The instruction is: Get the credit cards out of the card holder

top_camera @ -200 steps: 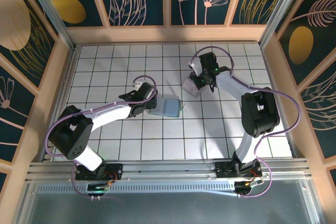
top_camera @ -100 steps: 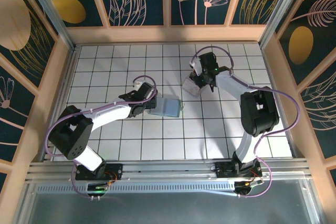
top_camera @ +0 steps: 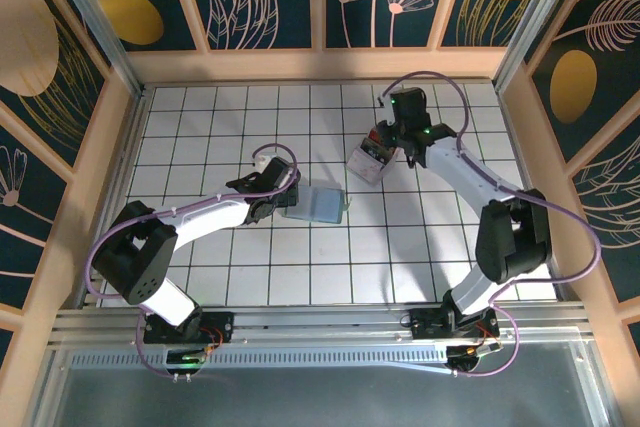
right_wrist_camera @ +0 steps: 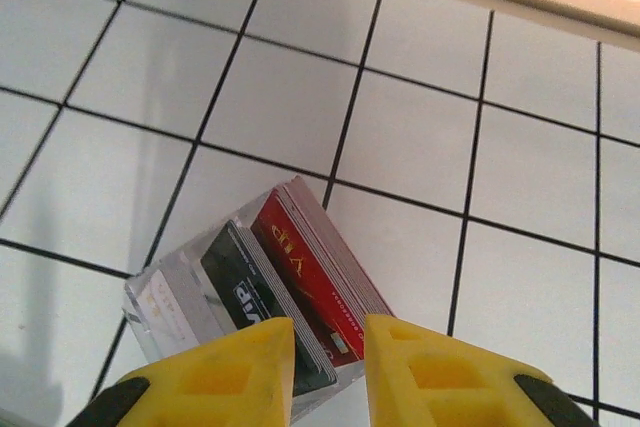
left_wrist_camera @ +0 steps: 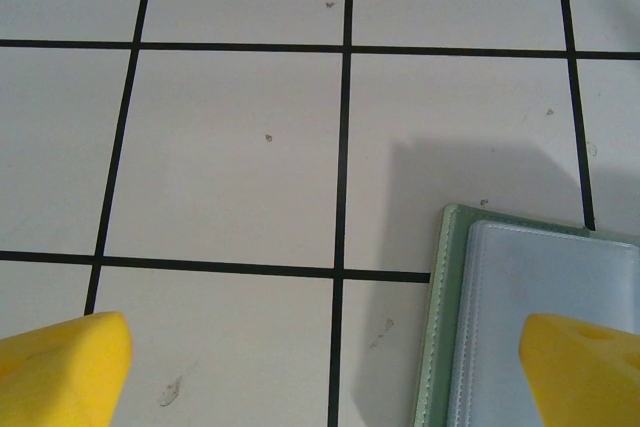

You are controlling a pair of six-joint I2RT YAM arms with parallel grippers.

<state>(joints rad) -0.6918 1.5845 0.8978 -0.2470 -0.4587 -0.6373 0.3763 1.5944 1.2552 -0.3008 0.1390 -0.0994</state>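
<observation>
The white tiled tabletop (top_camera: 200, 277) carried everything you worked with. Your left arm (top_camera: 200, 219) reached from the near-left corner toward the middle of the tabletop. Your right arm (top_camera: 470, 182) reached from the near-right corner toward the far edge.

The card holder (top_camera: 322, 204) lay flat near the middle of the tabletop. Your left wrist view showed it as a grey-blue panel (left_wrist_camera: 530, 317) with a pale green border. Your left gripper (left_wrist_camera: 325, 387) was spread wide and gripped nothing. One yellow fingertip (left_wrist_camera: 60, 367) hung over bare tile, and the other was over the card holder's near-left part.

A clear plastic box (top_camera: 370, 159) sat right of the middle, toward the far edge, well apart from the card holder. The credit cards (right_wrist_camera: 310, 277) stood on edge inside it, a dark red card beside a dark one.

Your right gripper (right_wrist_camera: 328, 367) hung over the far end of that box. Its jaws were parted by a narrow gap only, with no card pinched between them. You could not tell from the pictures whether the fingertips touched the box.
</observation>
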